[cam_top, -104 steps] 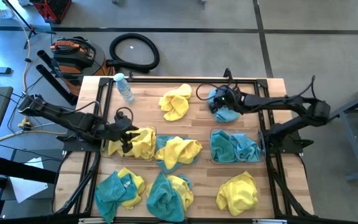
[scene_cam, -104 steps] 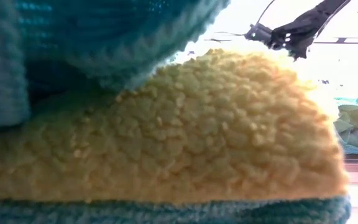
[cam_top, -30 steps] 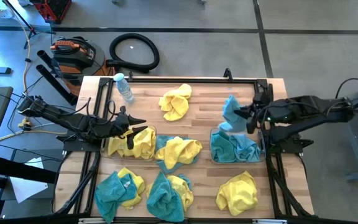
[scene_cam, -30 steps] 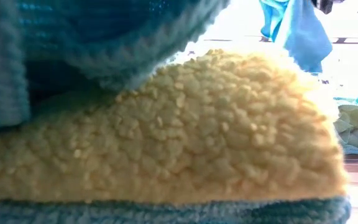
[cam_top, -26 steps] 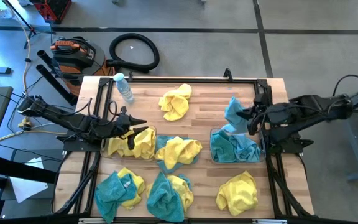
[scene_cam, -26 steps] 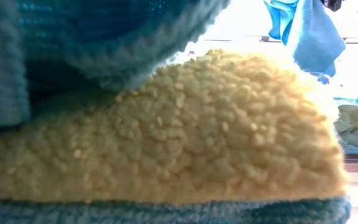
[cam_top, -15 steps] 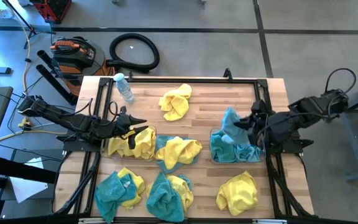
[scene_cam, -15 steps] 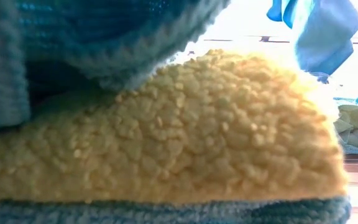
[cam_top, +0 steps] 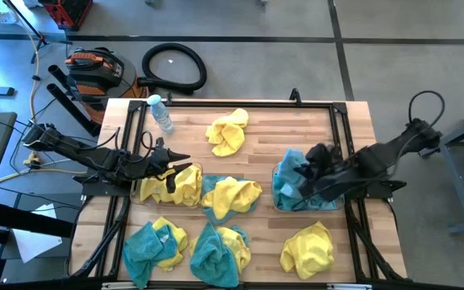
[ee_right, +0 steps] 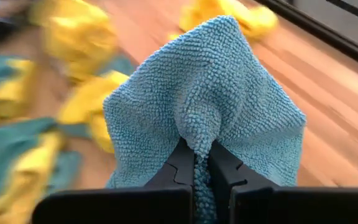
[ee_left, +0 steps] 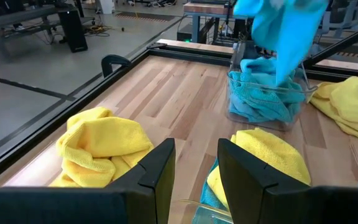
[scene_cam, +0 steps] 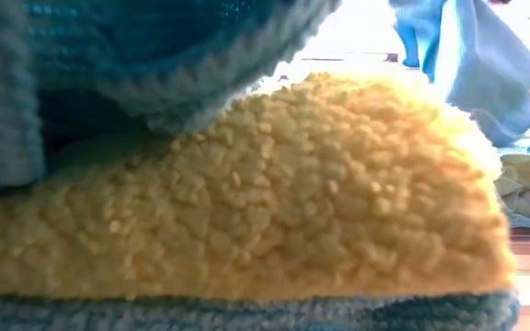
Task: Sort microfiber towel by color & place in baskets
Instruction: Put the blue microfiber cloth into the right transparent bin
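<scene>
My right gripper is shut on a teal towel that hangs over the right basket, which holds several teal towels. The hanging towel also shows in the low view and in the left wrist view, above the basket. My left gripper is open and empty, just above the far rim of the left basket, which holds yellow towels. My right gripper pinches a bunched fold of the teal towel between its two fingers. The towel is lifted clear and drapes slack from the fingertips above the right basket.
Loose towels lie on the table: a yellow one at the far middle, a yellow one on a teal one at the centre, teal and yellow heaps along the near edge, and a yellow one. A water bottle stands at the far left.
My right gripper has carried the teal towel from the table's far right part toward the near edge and a little right, over the right basket. The towel hangs slack below it. My left arm has risen a little.
</scene>
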Tool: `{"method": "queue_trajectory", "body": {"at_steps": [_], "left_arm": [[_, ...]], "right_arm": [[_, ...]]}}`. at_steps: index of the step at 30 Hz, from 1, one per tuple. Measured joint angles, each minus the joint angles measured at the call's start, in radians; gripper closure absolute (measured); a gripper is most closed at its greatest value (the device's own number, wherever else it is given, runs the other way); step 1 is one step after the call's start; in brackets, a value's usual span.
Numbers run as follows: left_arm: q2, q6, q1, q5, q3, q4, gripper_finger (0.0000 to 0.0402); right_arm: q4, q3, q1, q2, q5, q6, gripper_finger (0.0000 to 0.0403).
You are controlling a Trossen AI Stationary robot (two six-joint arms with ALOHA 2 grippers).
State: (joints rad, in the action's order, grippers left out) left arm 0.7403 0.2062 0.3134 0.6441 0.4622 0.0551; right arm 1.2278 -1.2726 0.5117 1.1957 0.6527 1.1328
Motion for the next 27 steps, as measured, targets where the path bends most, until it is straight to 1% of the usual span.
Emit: {"method": "queue_trajectory", "body": {"at_steps": [3,5,8,12,15,19,23,27], "left_arm": [[0.000,0.000,0.000,0.000,0.000,0.000,0.0291],[0.000,0.000,0.000,0.000,0.000,0.000,0.0291],[0.000,0.000,0.000,0.000,0.000,0.001,0.0291],[0.000,0.000,0.000,-0.003,0.000,0.001,0.0291],[0.000,0.000,0.000,-0.003,0.000,0.000,0.0291],[0.000,0.000,0.000,-0.003,0.000,0.000,0.0291],[0.000,0.001,0.000,-0.003,0.000,0.000,0.0291],[0.000,0.001,0.000,-0.004,0.000,0.000,0.0291]], "right_arm": [[0.015,0.063,0.003,0.039,-0.026,0.100,0.0402],[-0.037,0.129,0.015,0.043,-0.037,0.141,0.0402],[-0.171,0.232,0.031,0.039,-0.059,0.169,0.0402],[-0.353,0.362,0.042,0.035,-0.062,0.169,0.0402],[-0.451,0.450,0.031,0.035,-0.104,0.154,0.0402],[-0.541,0.552,0.009,0.035,-0.163,0.151,0.0402],[-0.619,0.629,-0.010,0.035,-0.187,0.150,0.0402],[-0.721,0.691,-0.027,0.035,-0.192,0.127,0.0392]]}}
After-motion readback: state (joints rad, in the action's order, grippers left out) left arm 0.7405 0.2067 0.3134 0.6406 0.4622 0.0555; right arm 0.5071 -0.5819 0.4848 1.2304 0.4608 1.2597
